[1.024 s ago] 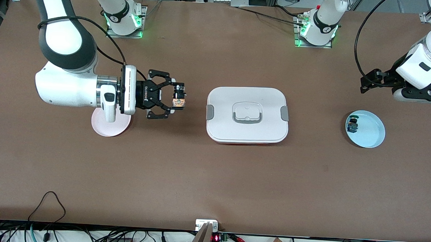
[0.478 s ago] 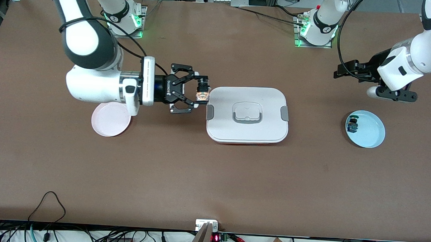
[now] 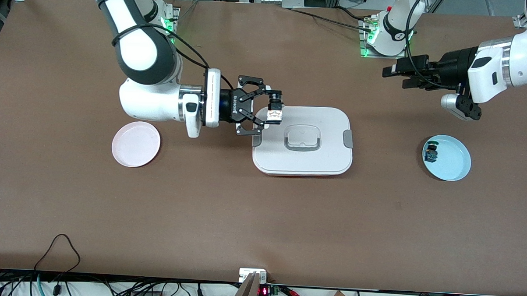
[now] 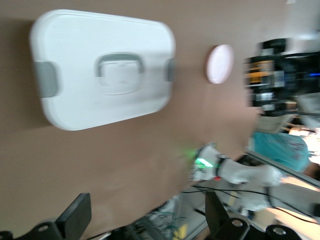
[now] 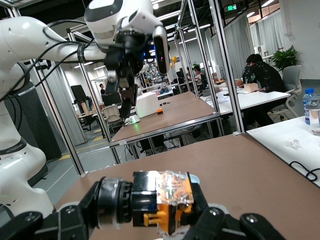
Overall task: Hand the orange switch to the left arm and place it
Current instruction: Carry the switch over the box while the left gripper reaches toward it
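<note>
Orange switch point(image 3: 274, 114), a stubby push-button with a black body and an orange cap under a clear cover, sits pinched in the right gripper point(image 3: 271, 112), just above centre in the front view and over the corner of the large white rounded-rectangle box point(image 3: 302, 140) with grey side clips. It looks light, rigid and hard-shelled, so weight should be no worry; the smooth plastic and small size make slipping or twisting the likelier trouble. In the right wrist view the switch point(image 5: 160, 202) lies sideways between the fingers, clamped end to end, which leaves the middle of its body as the part I judge free for a second grip.

That right claw is closed firmly on the switch and touches nothing else. At the upper right of the front view the left gripper point(image 3: 395, 73) hangs above bare brown table point(image 3: 261, 218), its fingers point(image 4: 75, 217) spread wide and empty, pointing toward the box.
</note>
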`<action>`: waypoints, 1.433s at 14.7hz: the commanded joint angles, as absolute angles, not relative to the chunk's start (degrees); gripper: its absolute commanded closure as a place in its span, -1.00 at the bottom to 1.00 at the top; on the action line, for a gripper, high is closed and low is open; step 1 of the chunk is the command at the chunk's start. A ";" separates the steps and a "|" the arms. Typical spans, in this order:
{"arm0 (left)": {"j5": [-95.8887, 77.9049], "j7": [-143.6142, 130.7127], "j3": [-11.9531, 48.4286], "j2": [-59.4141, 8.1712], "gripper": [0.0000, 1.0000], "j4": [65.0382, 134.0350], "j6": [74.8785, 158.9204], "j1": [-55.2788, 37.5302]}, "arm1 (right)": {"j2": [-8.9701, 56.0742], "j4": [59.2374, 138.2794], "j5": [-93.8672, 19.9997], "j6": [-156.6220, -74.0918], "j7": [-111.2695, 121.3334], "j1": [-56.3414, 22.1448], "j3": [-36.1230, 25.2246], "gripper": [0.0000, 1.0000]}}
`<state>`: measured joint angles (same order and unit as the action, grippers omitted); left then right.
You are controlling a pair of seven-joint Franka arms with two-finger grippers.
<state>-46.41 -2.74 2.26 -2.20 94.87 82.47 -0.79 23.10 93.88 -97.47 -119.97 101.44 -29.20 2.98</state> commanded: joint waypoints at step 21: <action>-94.39 19.07 14.94 -8.35 -1.00 111.62 110.13 -2.81 | 24.87 88.86 -100.81 -125.59 100.90 -34.63 2.55 1.00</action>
